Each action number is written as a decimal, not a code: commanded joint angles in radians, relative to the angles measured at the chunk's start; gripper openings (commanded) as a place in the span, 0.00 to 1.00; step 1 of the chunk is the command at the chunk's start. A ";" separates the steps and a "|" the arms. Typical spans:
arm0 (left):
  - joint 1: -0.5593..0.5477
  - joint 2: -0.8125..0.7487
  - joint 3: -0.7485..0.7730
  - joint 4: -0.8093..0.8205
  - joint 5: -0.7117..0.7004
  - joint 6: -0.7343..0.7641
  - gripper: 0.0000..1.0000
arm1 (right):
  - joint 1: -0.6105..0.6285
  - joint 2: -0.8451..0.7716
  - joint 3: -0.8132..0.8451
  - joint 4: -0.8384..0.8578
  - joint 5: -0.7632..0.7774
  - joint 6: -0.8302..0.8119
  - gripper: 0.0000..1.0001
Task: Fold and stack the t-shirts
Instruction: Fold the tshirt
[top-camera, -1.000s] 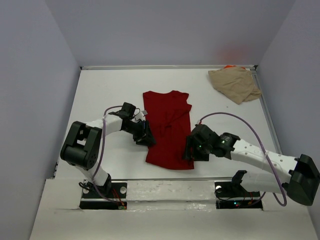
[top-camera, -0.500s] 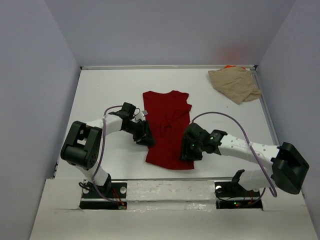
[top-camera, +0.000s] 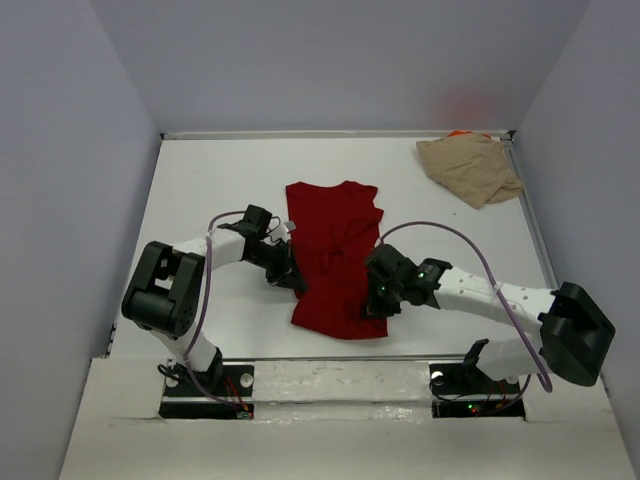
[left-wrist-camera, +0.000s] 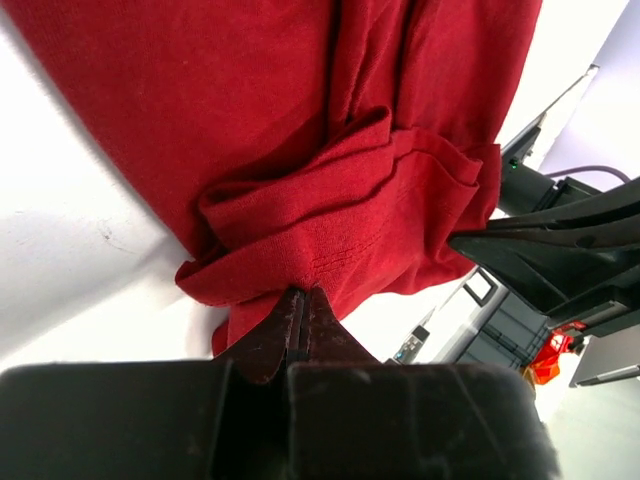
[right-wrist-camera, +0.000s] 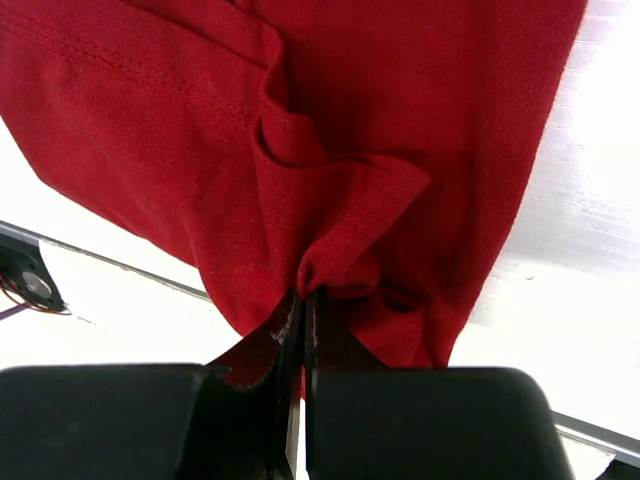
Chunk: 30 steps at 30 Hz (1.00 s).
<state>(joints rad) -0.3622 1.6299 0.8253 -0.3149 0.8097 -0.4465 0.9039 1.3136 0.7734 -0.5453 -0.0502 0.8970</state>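
T-shirt (top-camera: 335, 235) lies pinched between left tool (left-wrist-camera: 302, 303) and right tool (right-wrist-camera: 303, 300).

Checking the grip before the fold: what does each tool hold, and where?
The dark red t-shirt: the left tool pinches a fold of cloth at one side edge, the right tool at the opposite edge.

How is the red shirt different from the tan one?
The red shirt lies spread out in the middle; the tan shirt lies folded flat in the far right corner. The left gripper and right gripper each pinch an edge of the red shirt; no gripper touches the tan shirt. As they lie, the red shirt covers more space. Both are soft cloth.
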 joint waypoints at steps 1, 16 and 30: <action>0.005 -0.039 0.046 -0.046 -0.018 0.019 0.00 | -0.003 0.009 0.018 0.045 0.044 0.025 0.00; 0.003 -0.105 0.132 -0.107 -0.110 0.015 0.00 | -0.003 0.208 0.171 0.002 0.337 -0.007 0.00; 0.002 -0.110 0.095 -0.096 -0.110 0.019 0.00 | -0.003 0.171 0.138 -0.008 0.472 0.025 0.00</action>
<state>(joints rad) -0.3626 1.5600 0.9264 -0.4072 0.6834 -0.4412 0.9039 1.5227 0.9360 -0.5606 0.3386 0.8970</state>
